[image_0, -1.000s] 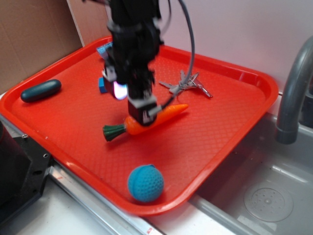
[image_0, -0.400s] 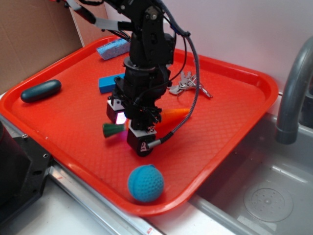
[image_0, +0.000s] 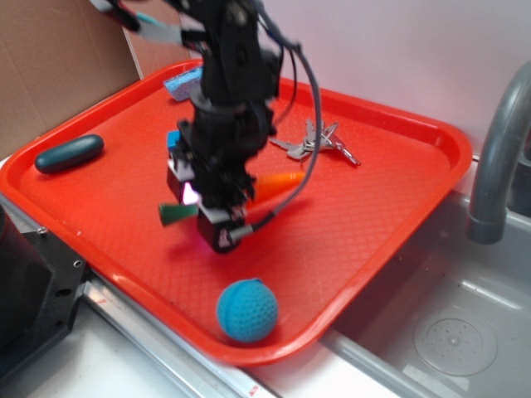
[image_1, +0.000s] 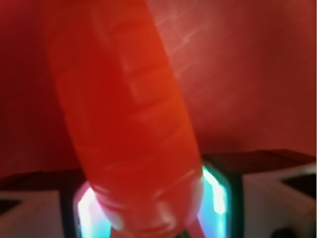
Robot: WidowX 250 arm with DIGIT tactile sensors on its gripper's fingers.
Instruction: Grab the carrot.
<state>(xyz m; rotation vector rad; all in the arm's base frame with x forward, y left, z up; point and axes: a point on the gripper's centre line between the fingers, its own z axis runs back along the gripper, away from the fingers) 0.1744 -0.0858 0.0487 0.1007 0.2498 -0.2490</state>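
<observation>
- The gripper (image_0: 217, 217) is over the middle of the red tray (image_0: 398, 207), its jaws pinching the carrot (image_0: 278, 184) at the thick end.
- The carrot lies roughly level; the orange tip sticks out to the right of the arm, and the dark green stem (image_0: 172, 215) sticks out to the left.
- In the wrist view the carrot (image_1: 129, 114) fills most of the picture, running from the top down between the jaws, with red tray surface behind it. Whether it touches the tray or is lifted clear cannot be told.
- A blue ball (image_0: 246, 310) sits near the front edge of the tray, well apart from the gripper.
- A dark teal oval piece (image_0: 69, 153) lies near the left corner of the tray.
- A bunch of keys (image_0: 319, 143) lies toward the back of the tray, just behind the carrot tip.
- A blue block (image_0: 173, 141) shows partly behind the arm, and a light blue sponge (image_0: 181, 82) lies at the back left edge.
- A grey faucet (image_0: 498, 157) rises at the right, above the sink (image_0: 448, 332) beside the tray.
</observation>
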